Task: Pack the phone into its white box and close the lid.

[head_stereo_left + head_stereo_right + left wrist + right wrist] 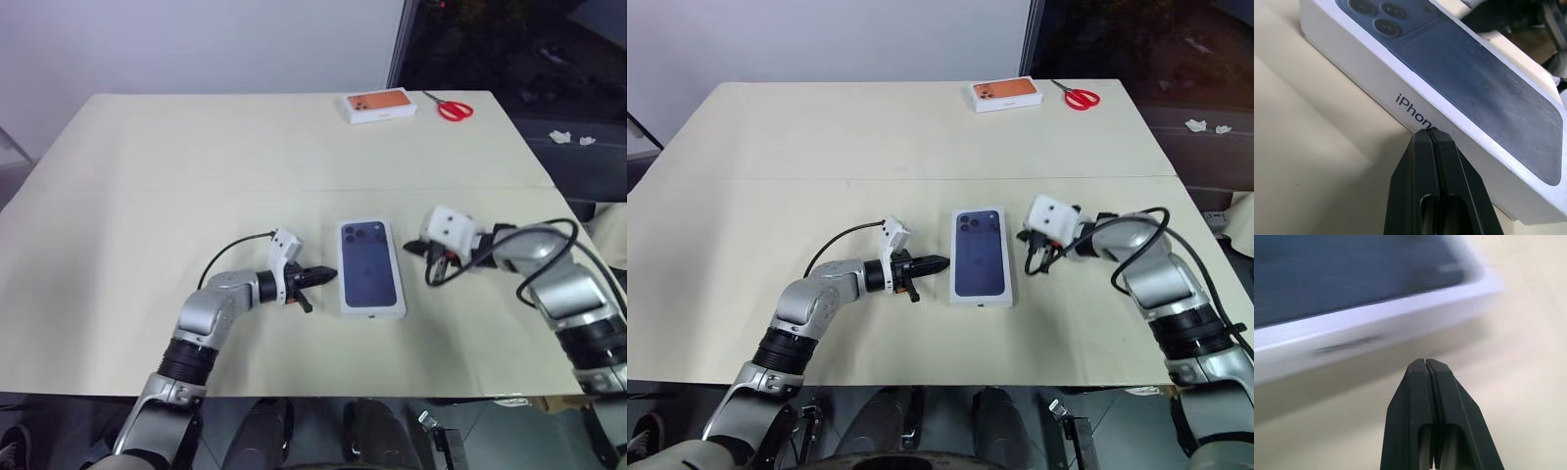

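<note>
The white box point(371, 309) lies near the middle of the table with its lid point(1474, 73) on. The lid's top bears a dark navy phone picture with a camera cluster at the far corner, and its long side reads "iPhone". The phone itself is hidden. My left gripper point(328, 274) is shut, and its tips point(1431, 134) rest against the box's left long side at the lettering. On the other side, my right gripper point(411, 248) is also shut and holds nothing. In the right wrist view its tips point(1425, 363) stand a short gap off the box's right side.
A small white box with an orange top point(378, 105) and red-handled scissors point(451, 108) lie at the far right of the cream table point(147, 196). The table's right edge is close to my right arm. A dark cable loops by each wrist.
</note>
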You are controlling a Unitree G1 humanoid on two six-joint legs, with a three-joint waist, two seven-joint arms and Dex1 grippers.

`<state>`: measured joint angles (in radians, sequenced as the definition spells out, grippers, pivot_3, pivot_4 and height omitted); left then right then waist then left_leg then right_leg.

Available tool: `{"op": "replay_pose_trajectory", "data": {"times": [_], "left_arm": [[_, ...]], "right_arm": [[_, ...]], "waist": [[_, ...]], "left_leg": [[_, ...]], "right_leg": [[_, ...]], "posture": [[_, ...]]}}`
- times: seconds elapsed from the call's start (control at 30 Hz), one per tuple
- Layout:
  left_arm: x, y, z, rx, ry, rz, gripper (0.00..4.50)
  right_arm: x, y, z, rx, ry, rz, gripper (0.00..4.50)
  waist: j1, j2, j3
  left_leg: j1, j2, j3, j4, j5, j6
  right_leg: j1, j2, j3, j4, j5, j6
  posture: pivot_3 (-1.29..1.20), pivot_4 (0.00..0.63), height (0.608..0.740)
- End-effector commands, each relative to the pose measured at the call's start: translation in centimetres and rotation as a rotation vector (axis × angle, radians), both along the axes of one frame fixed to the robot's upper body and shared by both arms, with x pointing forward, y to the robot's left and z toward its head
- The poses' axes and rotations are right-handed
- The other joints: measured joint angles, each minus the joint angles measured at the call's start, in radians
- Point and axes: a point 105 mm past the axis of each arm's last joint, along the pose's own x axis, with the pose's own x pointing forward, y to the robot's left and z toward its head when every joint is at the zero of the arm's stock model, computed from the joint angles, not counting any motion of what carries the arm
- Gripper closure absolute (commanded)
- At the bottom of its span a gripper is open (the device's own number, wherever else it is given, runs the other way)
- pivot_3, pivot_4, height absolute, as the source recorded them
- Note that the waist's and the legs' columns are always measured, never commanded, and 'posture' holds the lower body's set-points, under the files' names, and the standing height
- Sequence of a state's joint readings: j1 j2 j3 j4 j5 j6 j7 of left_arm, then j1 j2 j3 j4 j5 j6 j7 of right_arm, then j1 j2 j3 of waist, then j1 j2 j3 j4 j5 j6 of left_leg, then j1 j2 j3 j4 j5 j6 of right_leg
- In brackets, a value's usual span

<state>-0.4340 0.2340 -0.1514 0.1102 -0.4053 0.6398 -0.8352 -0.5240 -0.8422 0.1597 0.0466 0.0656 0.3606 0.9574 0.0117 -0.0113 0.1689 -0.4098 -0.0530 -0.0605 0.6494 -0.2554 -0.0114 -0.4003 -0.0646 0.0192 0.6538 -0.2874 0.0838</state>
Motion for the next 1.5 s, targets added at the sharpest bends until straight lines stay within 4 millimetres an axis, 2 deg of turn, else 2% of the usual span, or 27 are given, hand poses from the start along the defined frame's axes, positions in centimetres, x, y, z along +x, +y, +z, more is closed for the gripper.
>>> {"op": "replay_pose_trajectory", "data": {"times": [0.03, 0.1, 0.2, 0.23, 0.43, 0.57, 0.67, 0.87, 0.97, 1.1, 1.3, 1.43, 1.5], "left_arm": [[0.0, 0.0, 1.2, -0.023, -0.054, -0.005, 4.50], [0.0, -0.1, 1.2, -0.020, -0.059, -0.003, 4.50], [0.0, -0.4, 1.3, -0.029, -0.056, -0.003, 4.50], [0.1, -0.4, 1.3, -0.029, -0.059, -0.003, 4.50], [0.1, -0.5, 1.4, -0.025, -0.070, -0.003, 4.50], [0.0, -0.4, 1.3, -0.024, -0.064, 0.000, 4.50], [-0.1, -0.3, 1.2, -0.020, -0.064, 0.003, 4.50], [-0.1, -0.3, 1.3, -0.021, -0.067, 0.006, 4.50], [0.1, -0.1, 1.6, -0.028, -0.081, 0.016, 4.50], [0.4, -0.2, 3.6, -0.102, -0.098, 0.022, 4.50], [0.8, -1.3, 6.6, -0.181, -0.152, 0.008, 4.50], [0.5, -2.9, 5.2, -0.119, -0.146, -0.050, 4.50], [-0.1, -3.4, 3.1, -0.026, -0.117, -0.097, 4.50]], "right_arm": [[0.7, -0.1, 3.0, 0.068, -0.072, -0.010, 4.46], [0.6, 0.6, 3.5, 0.083, -0.087, 0.017, 4.46], [0.1, 3.0, 5.5, 0.270, -0.086, 0.064, 4.46], [-0.2, 3.6, 5.4, 0.313, -0.061, 0.077, 4.46], [-1.5, 4.2, 0.7, 0.222, 0.026, 0.082, 4.46], [-2.0, 3.2, -3.3, 0.128, 0.077, 0.055, 4.46], [-2.5, 3.6, -4.2, 0.094, 0.084, 0.079, 4.46], [-2.3, 5.2, -3.2, 0.122, 0.051, 0.126, 4.46], [-2.4, 5.3, -3.3, 0.102, 0.053, 0.135, 4.46], [-2.4, 5.2, -2.1, 0.159, 0.051, 0.133, 4.46], [-1.2, 4.7, 1.5, 0.306, 0.027, 0.089, 4.46], [-1.2, 3.9, 0.4, 0.223, 0.027, 0.080, 4.46], [-1.5, 3.5, -1.2, 0.166, 0.049, 0.061, 4.46]], "waist": [[0.000, 0.000, 0.000], [0.000, 0.000, 0.000], [-0.003, 0.000, 0.000], [-0.003, 0.000, 0.000], [0.003, 0.000, 0.000], [-0.002, 0.000, 0.000], [-0.004, 0.000, -0.001], [-0.007, 0.000, -0.001], [-0.007, 0.000, -0.001], [-0.007, 0.000, -0.001], [-0.004, 0.000, 0.000], [0.000, 0.000, -0.001], [0.001, 0.000, -0.001]], "left_leg": [[0.000, 0.000, 0.000, 0.000, 0.000, 0.000], [0.000, 0.000, 0.000, 0.000, 0.000, 0.000], [0.000, 0.000, 0.000, 0.000, 0.000, 0.000], [0.000, 0.000, 0.000, 0.000, 0.000, 0.000], [0.000, 0.000, -0.001, 0.000, 0.000, 0.000], [0.000, -0.001, 0.000, 0.000, 0.000, 0.000], [0.003, 0.000, 0.000, 0.000, 0.000, 0.000], [0.004, 0.000, -0.001, 0.000, 0.000, 0.000], [0.003, 0.000, -0.001, 0.000, 0.000, 0.000], [0.003, 0.000, -0.001, 0.000, 0.000, 0.000], [0.002, 0.000, -0.001, 0.000, 0.000, 0.000], [0.002, 0.000, -0.001, 0.000, 0.000, 0.000], [0.002, 0.000, -0.001, 0.000, 0.000, 0.000]], "right_leg": [[0.000, 0.000, 0.000, 0.000, 0.000, 0.000], [0.000, 0.000, 0.000, 0.000, 0.000, 0.000], [0.000, 0.000, 0.000, 0.000, 0.000, 0.000], [0.000, 0.000, 0.001, 0.000, 0.000, 0.000], [0.001, -0.001, -0.001, 0.000, 0.000, 0.000], [0.001, -0.001, 0.000, 0.000, 0.000, 0.000], [0.002, 0.000, 0.000, 0.001, 0.000, 0.000], [0.003, 0.001, 0.000, 0.001, 0.000, 0.000], [0.003, 0.001, 0.000, 0.001, 0.000, 0.000], [0.003, 0.001, 0.000, 0.001, 0.000, 0.000], [0.002, 0.000, 0.000, 0.001, 0.000, 0.000], [0.003, 0.001, 0.000, 0.000, 0.000, 0.000], [0.003, 0.001, 0.000, 0.000, 0.000, 0.000]], "posture": [[0.00, 0.150, 0.740], [0.00, 0.150, 0.740], [0.00, 0.150, 0.740], [0.00, 0.150, 0.740], [0.00, 0.150, 0.740], [0.00, 0.150, 0.740], [0.00, 0.150, 0.740], [0.00, 0.150, 0.740], [0.00, 0.150, 0.740], [0.00, 0.150, 0.740], [0.00, 0.150, 0.740], [0.00, 0.150, 0.740], [0.00, 0.150, 0.740]]}}
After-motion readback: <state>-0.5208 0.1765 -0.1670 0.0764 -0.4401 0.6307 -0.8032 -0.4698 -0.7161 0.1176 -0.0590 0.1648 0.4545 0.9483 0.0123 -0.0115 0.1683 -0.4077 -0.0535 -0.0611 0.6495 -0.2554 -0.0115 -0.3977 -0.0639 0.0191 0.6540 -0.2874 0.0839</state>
